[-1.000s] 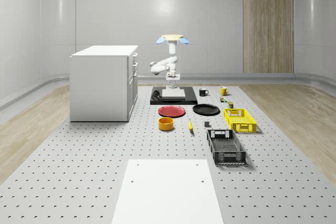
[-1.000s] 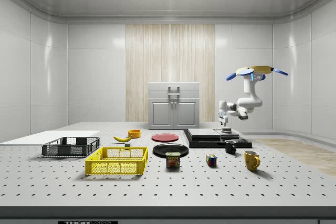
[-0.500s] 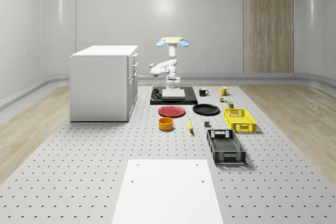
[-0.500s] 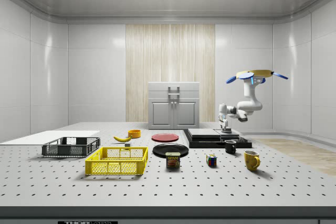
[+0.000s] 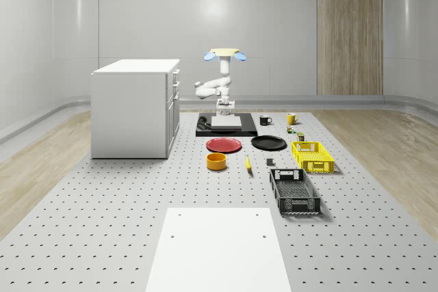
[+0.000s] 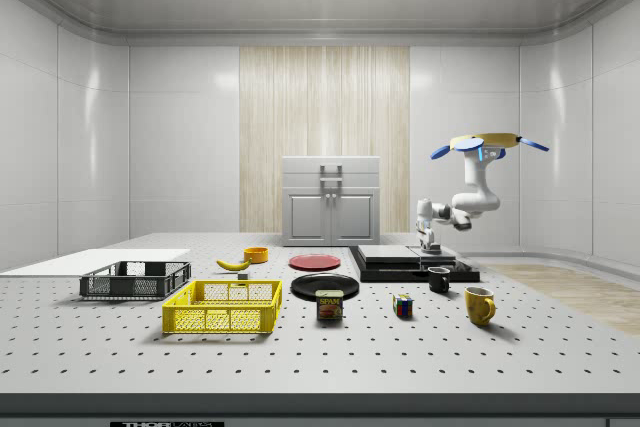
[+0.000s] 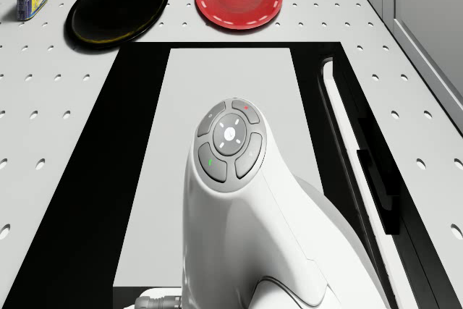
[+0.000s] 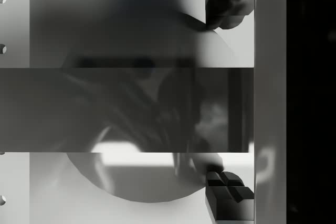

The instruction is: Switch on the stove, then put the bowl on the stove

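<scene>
My claw point(image 8: 226, 98) hangs just above the stove point(image 5: 226, 125), its two dark fingertips point(image 8: 229, 1) spread well apart over the pale plate point(image 7: 217, 85) in the wrist view. My white arm point(image 7: 246, 236) bends down from my drone body point(image 6: 488, 141), which hovers over the stove's far end in the side view.

The orange bowl point(image 5: 217, 161) sits on the counter point(image 5: 123, 230), well apart from the stove, just beyond the red plate point(image 5: 224, 144). A black plate point(image 5: 268, 143) lies beside the red one.

The counter is a pale grey board dotted with rows of holes, with a white sheet point(image 5: 219, 251) laid on its near end. A white cabinet point(image 5: 133, 107) stands at the whole-scene view's left. Glossy grey walls point(image 5: 274, 25) and a wood panel point(image 5: 349, 29) close the room.
</scene>
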You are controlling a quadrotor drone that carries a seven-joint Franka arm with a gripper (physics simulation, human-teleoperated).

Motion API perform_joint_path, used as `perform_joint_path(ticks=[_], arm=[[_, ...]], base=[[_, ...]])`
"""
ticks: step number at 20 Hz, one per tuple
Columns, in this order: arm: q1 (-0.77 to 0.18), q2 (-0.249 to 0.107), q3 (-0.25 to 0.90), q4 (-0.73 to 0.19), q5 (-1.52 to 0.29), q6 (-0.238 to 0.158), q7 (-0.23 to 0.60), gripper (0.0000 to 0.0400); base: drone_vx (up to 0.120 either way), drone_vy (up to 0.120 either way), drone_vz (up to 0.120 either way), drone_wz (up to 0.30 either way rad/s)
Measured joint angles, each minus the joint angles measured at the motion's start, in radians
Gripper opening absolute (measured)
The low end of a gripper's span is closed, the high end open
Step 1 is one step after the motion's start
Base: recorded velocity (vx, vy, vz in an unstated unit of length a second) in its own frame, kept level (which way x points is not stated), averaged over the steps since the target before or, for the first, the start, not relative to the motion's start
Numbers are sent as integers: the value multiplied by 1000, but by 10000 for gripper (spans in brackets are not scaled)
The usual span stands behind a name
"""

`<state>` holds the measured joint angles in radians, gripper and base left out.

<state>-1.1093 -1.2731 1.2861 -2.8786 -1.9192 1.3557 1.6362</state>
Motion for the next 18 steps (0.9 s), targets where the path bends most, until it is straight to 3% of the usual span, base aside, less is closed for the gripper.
perform_joint_path(ticks=[18], arm=[[-81, -41, 4, 10, 13, 43, 55, 400]], base=[[0, 0, 0, 0]])
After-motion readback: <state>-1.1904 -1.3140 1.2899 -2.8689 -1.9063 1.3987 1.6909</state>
